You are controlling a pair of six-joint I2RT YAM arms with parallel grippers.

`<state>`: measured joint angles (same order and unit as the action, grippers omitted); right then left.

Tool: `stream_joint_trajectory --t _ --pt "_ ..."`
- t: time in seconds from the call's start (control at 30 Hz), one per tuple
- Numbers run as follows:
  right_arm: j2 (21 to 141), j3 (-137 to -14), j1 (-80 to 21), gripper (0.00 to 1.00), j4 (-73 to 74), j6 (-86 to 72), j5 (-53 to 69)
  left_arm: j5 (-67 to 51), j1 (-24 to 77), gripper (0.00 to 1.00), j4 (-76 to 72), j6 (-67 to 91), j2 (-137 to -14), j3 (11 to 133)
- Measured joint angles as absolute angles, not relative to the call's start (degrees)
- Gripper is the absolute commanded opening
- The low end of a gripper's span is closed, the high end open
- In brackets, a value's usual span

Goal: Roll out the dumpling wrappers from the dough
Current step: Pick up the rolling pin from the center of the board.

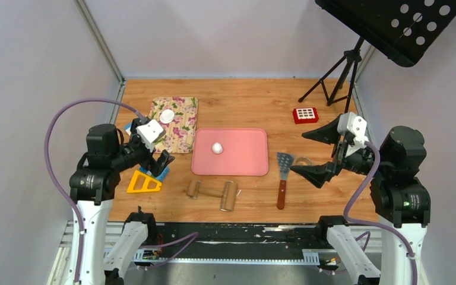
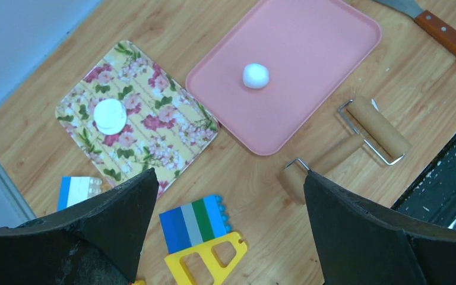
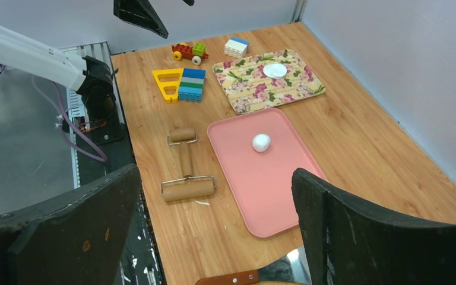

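Observation:
The dough is a small white ball (image 1: 217,148) on the pink tray (image 1: 243,160); it also shows in the left wrist view (image 2: 255,76) and the right wrist view (image 3: 261,142). One round white dumpling wrapper (image 1: 167,116) lies on the floral mat (image 1: 181,133), seen too in the wrist views (image 2: 110,116) (image 3: 275,70). A wooden two-ended rolling pin (image 1: 214,191) (image 2: 356,142) (image 3: 185,163) lies in front of the tray. My left gripper (image 1: 157,155) (image 2: 230,174) is open and empty, above the toy blocks left of the tray. My right gripper (image 1: 297,153) (image 3: 215,170) is open and empty, above the spatula.
A spatula with a wooden handle (image 1: 282,178) lies right of the tray, a faint ring (image 1: 303,161) beside it. A yellow triangle (image 1: 143,182) and coloured blocks (image 2: 195,222) lie at the left. A red box (image 1: 305,114) and a tripod (image 1: 339,77) stand at the back right.

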<state>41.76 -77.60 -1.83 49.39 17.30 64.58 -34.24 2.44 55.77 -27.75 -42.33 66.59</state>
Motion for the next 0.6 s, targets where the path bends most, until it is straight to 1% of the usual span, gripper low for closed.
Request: stream_joint_trajectory --t 0.37,0.47,0.6 --pt "43.0 -73.6 -1.8 1.00 50.2 23.3 69.3 -35.0 2.4 1.00 58.8 -31.9 -42.2 65.8" --pt "43.6 -70.2 -1.8 1.00 49.9 27.4 71.4 -34.9 2.4 1.00 59.1 -33.3 -42.3 64.1" --pt "44.9 -62.7 -1.9 1.00 50.2 34.9 74.7 -34.4 2.4 1.00 60.5 -35.1 -44.4 61.7"
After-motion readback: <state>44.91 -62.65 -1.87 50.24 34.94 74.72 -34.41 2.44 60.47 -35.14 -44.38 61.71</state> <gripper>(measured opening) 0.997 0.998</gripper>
